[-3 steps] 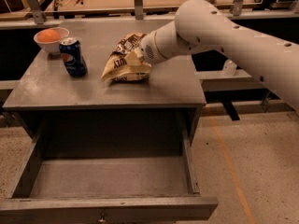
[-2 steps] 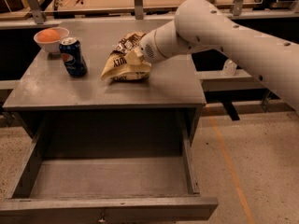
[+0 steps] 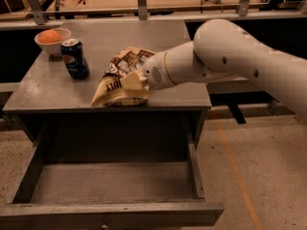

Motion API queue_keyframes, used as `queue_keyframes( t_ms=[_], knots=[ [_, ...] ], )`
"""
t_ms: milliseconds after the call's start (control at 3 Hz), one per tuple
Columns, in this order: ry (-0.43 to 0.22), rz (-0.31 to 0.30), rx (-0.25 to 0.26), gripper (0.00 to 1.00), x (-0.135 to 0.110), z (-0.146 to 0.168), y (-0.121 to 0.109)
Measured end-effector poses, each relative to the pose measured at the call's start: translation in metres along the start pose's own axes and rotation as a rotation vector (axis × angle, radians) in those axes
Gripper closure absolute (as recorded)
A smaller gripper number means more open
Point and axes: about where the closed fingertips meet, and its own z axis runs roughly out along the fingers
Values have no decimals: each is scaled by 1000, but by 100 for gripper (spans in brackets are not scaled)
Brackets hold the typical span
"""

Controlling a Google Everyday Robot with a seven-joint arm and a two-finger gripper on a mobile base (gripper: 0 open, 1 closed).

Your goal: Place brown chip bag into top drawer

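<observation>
the gripper (image 3: 135,82) is clamped on the brown chip bag (image 3: 120,78), which sits at the front edge of the grey cabinet (image 3: 43,87) top, near its middle. the top drawer (image 3: 110,185) stands pulled out below the cabinet's front. a blue soda can (image 3: 75,58) stands on the cabinet's left side, with a white bowl (image 3: 52,40) just behind it.

cabinet top (image 3: 144,37): bowl (image 3: 48,48) | soda can (image 3: 76,59) | brown chip bag (image 3: 117,83) at front edge, gripped by end effector (image 3: 136,82)
</observation>
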Motion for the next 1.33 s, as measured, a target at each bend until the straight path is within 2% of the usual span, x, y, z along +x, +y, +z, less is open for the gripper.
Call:
queue_keyframes(
  t_ms=[333, 667, 1000, 1333],
  knots=[
    [-32, 63, -110, 100, 29, -12, 62],
    [-85, 129, -146, 100, 23, -24, 78],
    [-85, 129, -143, 100, 23, -24, 77],
    [-49, 160, -186, 100, 39, -17, 91]
  ],
)
